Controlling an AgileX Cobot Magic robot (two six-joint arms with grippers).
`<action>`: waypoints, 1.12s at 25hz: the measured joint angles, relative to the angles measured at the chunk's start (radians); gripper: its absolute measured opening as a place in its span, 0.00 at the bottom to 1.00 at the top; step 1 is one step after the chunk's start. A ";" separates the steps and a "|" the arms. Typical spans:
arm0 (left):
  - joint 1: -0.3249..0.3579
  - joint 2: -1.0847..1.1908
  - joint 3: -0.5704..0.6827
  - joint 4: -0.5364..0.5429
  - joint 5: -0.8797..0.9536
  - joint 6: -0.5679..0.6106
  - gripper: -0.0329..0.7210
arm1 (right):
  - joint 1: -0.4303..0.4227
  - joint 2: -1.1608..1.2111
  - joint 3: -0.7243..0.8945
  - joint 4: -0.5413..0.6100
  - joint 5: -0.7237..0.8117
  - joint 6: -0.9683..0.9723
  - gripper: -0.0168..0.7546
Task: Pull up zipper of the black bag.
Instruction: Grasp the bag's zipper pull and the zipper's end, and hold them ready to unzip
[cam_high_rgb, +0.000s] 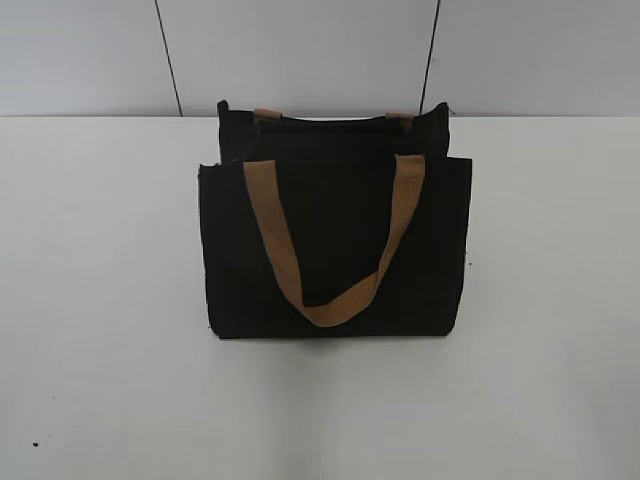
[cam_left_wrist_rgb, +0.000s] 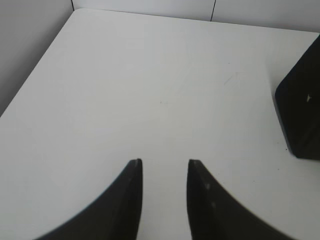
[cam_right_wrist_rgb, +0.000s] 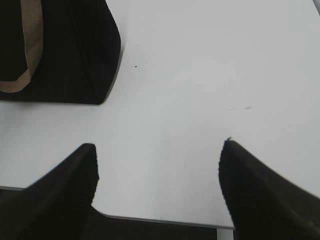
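Nearest, bare white table (cam_high_rgb: 100, 400). Black bag (cam_high_rgb: 335, 250) dead centre, tan handle (cam_high_rgb: 330, 305) drooping toward 6 o'clock. Zipper indistinct at 12. Left gripper (cam_left_wrist_rgb: 165, 165) narrowly parted, right gripper (cam_right_wrist_rgb: 157, 150) spread wide, both empty. Risk: snagging strap, dragging unbraced bag.

Nothing readable here, honestly. No text, logo, brand, number or sign shows up in any of the three views.
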 joint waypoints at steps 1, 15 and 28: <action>0.000 0.000 0.000 0.000 0.000 0.000 0.36 | 0.000 0.000 0.000 0.000 0.000 0.000 0.77; 0.000 0.000 0.000 0.000 0.000 0.000 0.36 | 0.000 0.000 0.000 0.000 0.000 0.000 0.77; 0.000 0.000 0.000 0.000 0.000 0.000 0.38 | 0.000 0.000 0.000 0.000 -0.001 0.000 0.77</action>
